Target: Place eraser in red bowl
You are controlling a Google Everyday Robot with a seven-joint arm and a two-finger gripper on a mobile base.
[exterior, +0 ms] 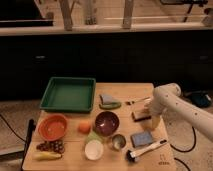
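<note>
The eraser (140, 115), a small block with a tan top on a dark base, lies on the wooden table (122, 90) at the right side. My gripper (152, 122) hangs from the white arm (170, 100) right at the eraser's right end, low over the table. The red bowl (52, 127) stands at the table's left side, far from the gripper, and looks empty.
A green tray (68, 93) sits at the back left. A purple bowl (106, 122), an orange fruit (84, 127), a white bowl (93, 149) and a metal cup (118, 142) stand mid-table. A blue-grey pad (141, 138) and a black-and-white brush (146, 149) lie just in front of the eraser.
</note>
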